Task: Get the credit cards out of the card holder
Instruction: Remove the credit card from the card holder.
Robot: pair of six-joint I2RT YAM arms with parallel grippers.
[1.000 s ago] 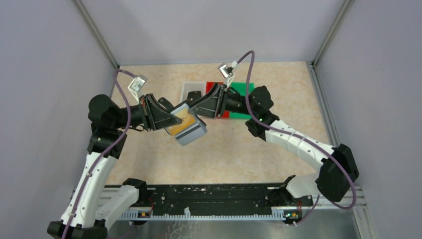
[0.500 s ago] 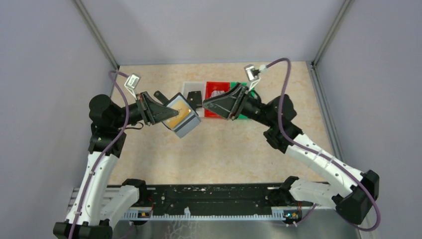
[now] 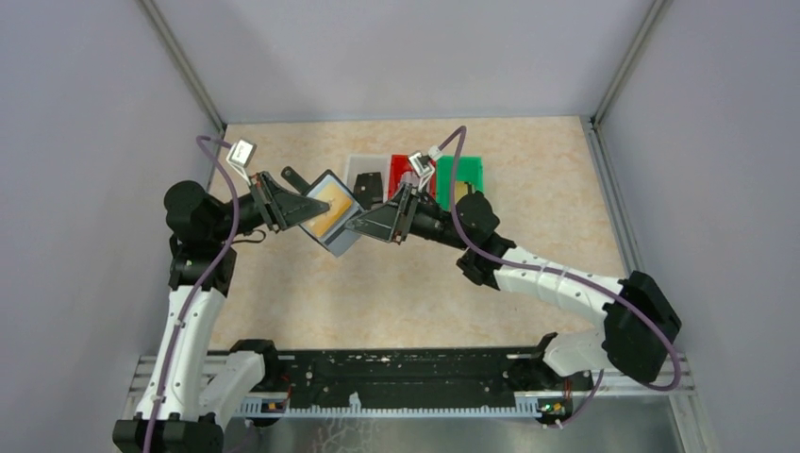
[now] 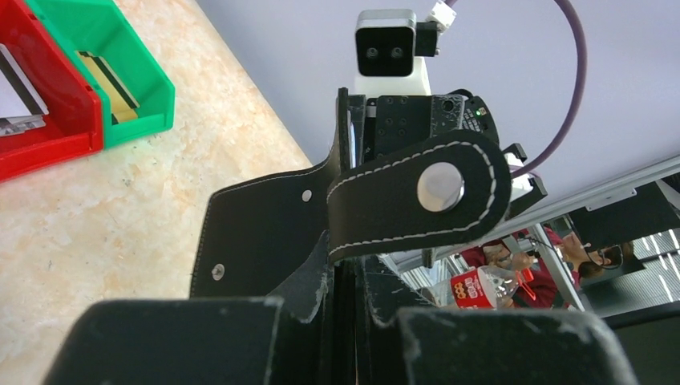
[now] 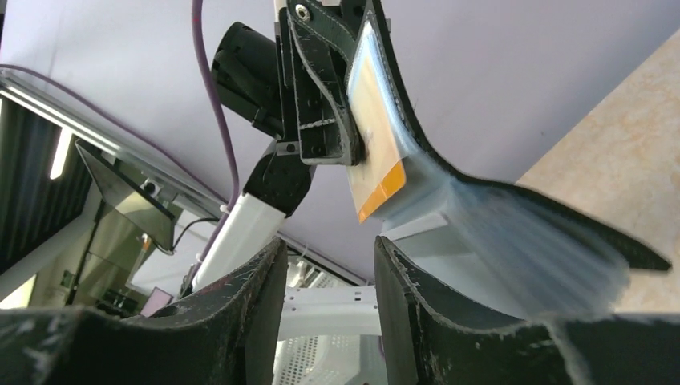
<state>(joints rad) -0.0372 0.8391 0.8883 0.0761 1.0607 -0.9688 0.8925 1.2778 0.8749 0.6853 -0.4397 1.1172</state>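
Back from the one-o'clock bins [image 3: 459, 170], right gripper [image 3: 351, 225], jaws parted, neared the gold card [image 3: 328, 209]; left gripper [image 3: 307, 208] clamped the card holder [image 3: 344, 238].

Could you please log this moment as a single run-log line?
left gripper: shut on card holder, open, midair | right gripper: open, near gold card | gold card: not yet out

Card holder [image 3: 341, 236] up over mid-table, between left gripper [image 3: 309, 208] on its left and right gripper [image 3: 351, 225] just to its right. One credit card [image 3: 332, 209] in the holder. Behind, three bins side by side in a row: left bin [image 3: 358, 162], middle bin [image 3: 398, 162], right bin [image 3: 472, 165]. A card in the middle bin [image 4: 16, 84], another in the right bin [image 4: 108, 79]
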